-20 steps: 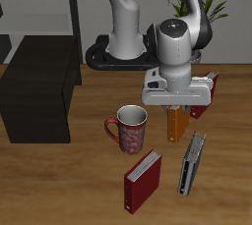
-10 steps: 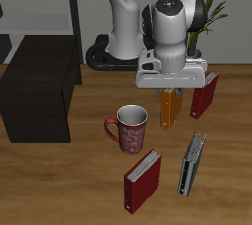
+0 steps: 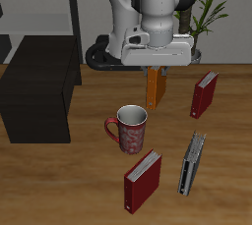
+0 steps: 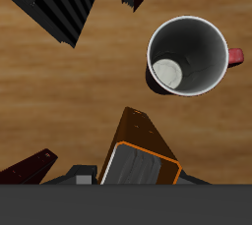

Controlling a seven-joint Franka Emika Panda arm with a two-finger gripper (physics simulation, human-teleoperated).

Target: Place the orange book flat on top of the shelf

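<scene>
Exterior view: the two-finger gripper point(image 3: 156, 67) clenches the thin bright orange hardcover book point(image 3: 156, 86), which hangs upright in the air above the wooden table point(image 3: 59, 185), behind the red patterned mug point(image 3: 130, 129). The low blocky black-brown shelf point(image 3: 37, 86) stands well apart. Two dark red books point(image 3: 143, 180) and a grey book point(image 3: 191, 163) lie nearby.

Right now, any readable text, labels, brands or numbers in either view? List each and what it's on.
None readable.
orange book, held in the gripper: plain covers, no title.
Mug: red and white speckled pattern, no lettering.
Two dark red books: blank covers.
Grey book: blank.
shelf: plain black-brown.
Robot arm: no visible marking.
</scene>
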